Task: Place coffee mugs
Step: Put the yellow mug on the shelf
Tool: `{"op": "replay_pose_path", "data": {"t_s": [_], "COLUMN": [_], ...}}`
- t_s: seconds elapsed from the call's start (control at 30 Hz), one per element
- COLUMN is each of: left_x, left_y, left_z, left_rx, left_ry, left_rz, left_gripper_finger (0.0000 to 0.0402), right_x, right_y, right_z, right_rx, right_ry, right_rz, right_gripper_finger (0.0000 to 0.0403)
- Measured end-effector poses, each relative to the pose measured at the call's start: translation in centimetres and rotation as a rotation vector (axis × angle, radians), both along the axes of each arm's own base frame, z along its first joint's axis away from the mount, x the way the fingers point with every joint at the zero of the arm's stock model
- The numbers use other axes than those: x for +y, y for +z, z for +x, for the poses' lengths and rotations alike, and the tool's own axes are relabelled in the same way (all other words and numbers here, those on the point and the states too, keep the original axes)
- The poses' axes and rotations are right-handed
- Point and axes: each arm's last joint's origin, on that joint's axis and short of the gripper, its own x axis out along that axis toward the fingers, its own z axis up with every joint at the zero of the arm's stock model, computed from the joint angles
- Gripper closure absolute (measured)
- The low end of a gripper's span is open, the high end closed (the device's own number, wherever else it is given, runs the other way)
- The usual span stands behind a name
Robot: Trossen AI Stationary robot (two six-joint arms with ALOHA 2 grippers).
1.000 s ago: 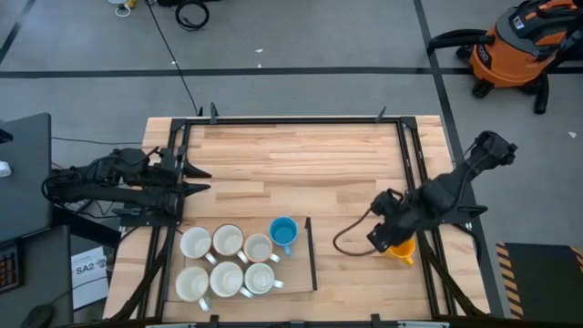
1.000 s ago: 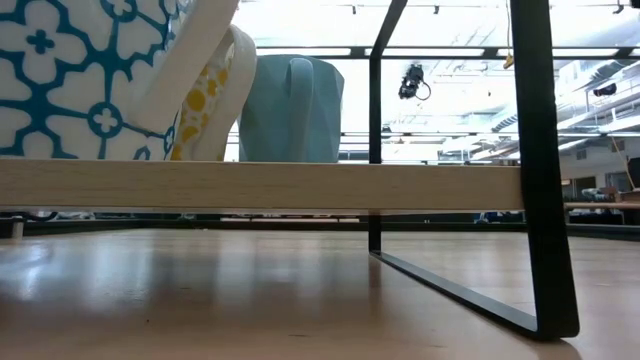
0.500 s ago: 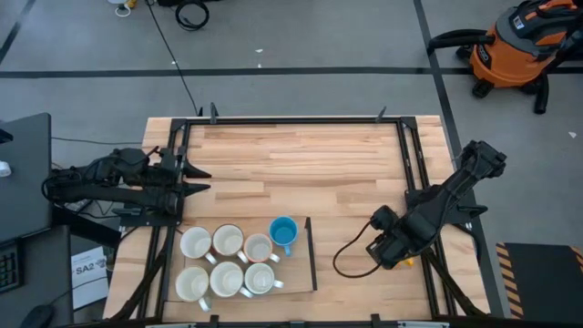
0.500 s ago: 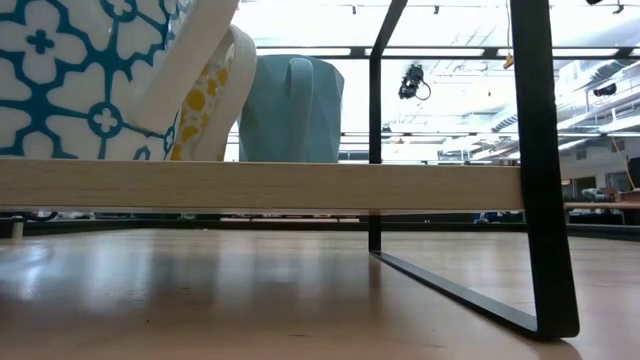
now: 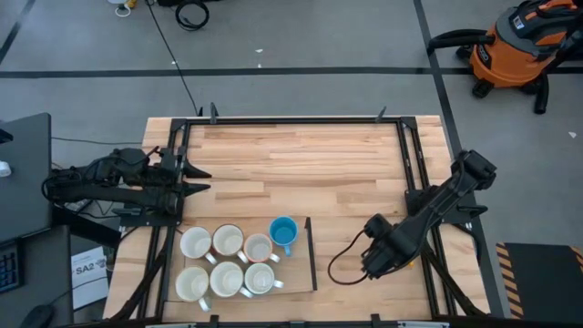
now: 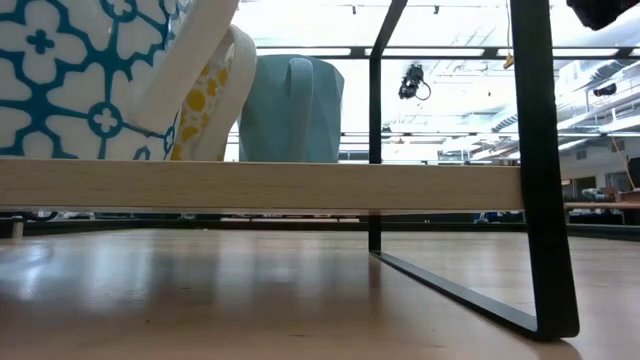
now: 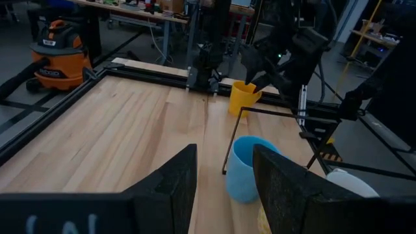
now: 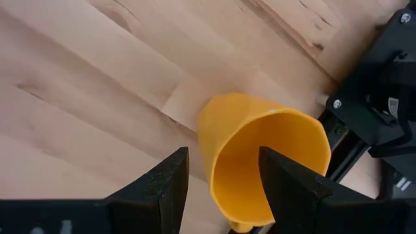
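The orange-yellow ceramic mug point(image 8: 260, 162) is standing near the tabletop's point(image 5: 301, 164) right frame rail, the right pincer point(image 8: 221, 179) hovering spread above its rim. A finger could be nudging the wall and tipping it (the rail point(image 8: 370, 123) is sitting just beside). The left pincer point(image 7: 224, 185) is waiting released at the left edge.

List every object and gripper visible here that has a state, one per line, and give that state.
Yellow mug: upright on the table, open end up, not yet gripped.
Right gripper: open, jaws above either side of the yellow mug's wall.
Blue mug: upright on the wooden board.
Six pale mugs: upright, grouped on the board.
Left gripper: open, empty, at the table's left edge.
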Motion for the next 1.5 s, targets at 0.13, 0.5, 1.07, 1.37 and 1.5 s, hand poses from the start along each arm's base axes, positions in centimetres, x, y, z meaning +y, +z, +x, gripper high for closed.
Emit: {"op": "replay_pose_path", "data": {"t_s": [0.13,0.5,1.07,1.37,1.5], "left_x": [0.0,0.0,0.0,0.0,0.0], "left_y": [0.0,0.0,-0.4,-0.4,-0.4], "left_z": [0.0,0.0,-0.1,-0.1,-0.1], "left_rx": [0.000,0.001,0.038,0.045,0.045], "left_ry": [0.000,0.000,0.000,0.000,0.000], "left_rz": [0.000,0.000,0.002,0.003,0.003], "left_gripper_finger": [0.0246,0.0246,0.0246,0.0246,0.0246], "right_x": [0.3,0.7,0.7,0.4,0.4], "right_y": [-0.8,-2.2,-3.3,-4.2,-4.4], "right_z": [0.3,0.8,0.8,0.3,0.4], "right_rx": [0.025,0.085,0.088,0.121,0.113], "right_ry": [0.037,0.072,0.011,-0.015,-0.014], "right_rz": [-0.018,-0.044,-0.032,-0.034,-0.028], "right_gripper_finger": [0.0211,0.0211,0.0211,0.0256,0.0299]}}
